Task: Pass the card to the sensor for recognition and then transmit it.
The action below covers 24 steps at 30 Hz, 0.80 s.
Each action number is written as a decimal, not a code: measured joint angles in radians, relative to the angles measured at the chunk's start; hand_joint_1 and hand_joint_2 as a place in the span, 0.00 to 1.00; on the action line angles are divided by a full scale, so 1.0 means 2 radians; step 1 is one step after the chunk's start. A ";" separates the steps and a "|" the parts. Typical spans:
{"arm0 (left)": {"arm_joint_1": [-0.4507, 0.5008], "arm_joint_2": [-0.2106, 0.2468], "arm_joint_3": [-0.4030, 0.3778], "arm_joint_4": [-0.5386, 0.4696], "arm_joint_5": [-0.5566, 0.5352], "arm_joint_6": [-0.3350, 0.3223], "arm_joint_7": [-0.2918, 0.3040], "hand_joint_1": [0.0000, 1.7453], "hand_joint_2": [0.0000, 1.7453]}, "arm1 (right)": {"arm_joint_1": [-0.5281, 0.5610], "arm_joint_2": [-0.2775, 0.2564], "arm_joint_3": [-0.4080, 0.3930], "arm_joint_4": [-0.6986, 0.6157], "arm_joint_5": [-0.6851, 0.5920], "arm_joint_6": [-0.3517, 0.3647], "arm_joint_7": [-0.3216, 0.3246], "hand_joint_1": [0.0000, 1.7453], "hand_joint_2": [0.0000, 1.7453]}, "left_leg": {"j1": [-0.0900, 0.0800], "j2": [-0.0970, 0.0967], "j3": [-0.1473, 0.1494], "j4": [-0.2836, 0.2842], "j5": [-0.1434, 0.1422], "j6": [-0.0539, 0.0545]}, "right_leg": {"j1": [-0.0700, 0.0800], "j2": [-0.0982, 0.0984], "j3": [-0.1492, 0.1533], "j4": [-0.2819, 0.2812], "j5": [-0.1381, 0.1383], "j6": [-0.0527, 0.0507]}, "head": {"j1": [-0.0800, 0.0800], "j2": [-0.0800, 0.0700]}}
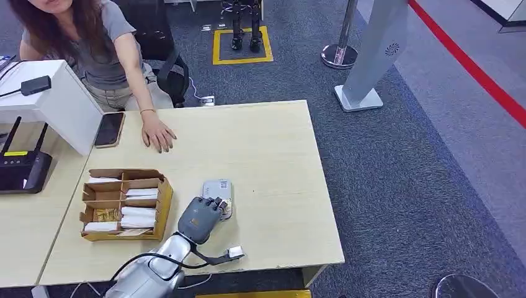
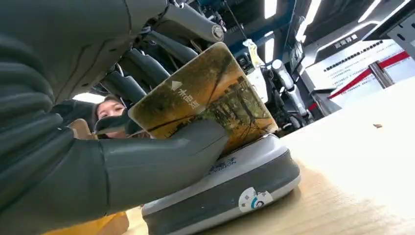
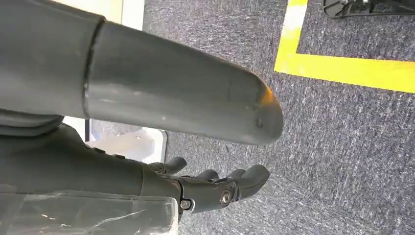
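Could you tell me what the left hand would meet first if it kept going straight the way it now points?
Probably the sensor: the left hand holds the card over its top. Beyond lies bare table, then the person's hand, though depth is unclear.

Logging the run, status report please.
Left robot hand holds card on the sensor. Right robot hand hangs empty over carpet. Nothing in the way.

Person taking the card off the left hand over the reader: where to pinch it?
Pinch the card by its free rounded corner, coming from the side opposite the left hand. That hand's thumb and fingers cover the near half; the far end juts out above the reader.
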 joint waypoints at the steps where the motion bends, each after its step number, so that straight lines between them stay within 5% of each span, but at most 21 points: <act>1: 0.000 0.000 0.000 0.000 0.000 0.000 0.000 1.00 1.00 | 0.000 0.000 0.000 0.000 0.000 0.000 0.000 0.00 0.00 | 0.000 0.000 0.000 0.000 0.000 0.000 | 0.000 0.000 0.000 0.000 0.000 0.000 | 0.000 0.000; 13: -0.009 0.000 0.000 0.003 -0.011 0.001 0.013 1.00 1.00 | 0.000 0.000 0.002 0.000 0.000 0.000 -0.002 0.00 0.00 | 0.000 -0.001 0.000 0.000 0.000 0.001 | 0.000 -0.001 0.000 0.000 0.000 0.000 | 0.000 0.000; 24: -0.028 0.035 0.006 -0.047 -0.016 0.005 0.031 1.00 1.00 | 0.000 0.000 0.007 0.000 -0.009 -0.001 -0.003 0.00 0.00 | 0.000 -0.001 0.000 0.000 0.000 0.000 | 0.000 -0.001 0.000 0.000 0.000 0.000 | 0.000 0.000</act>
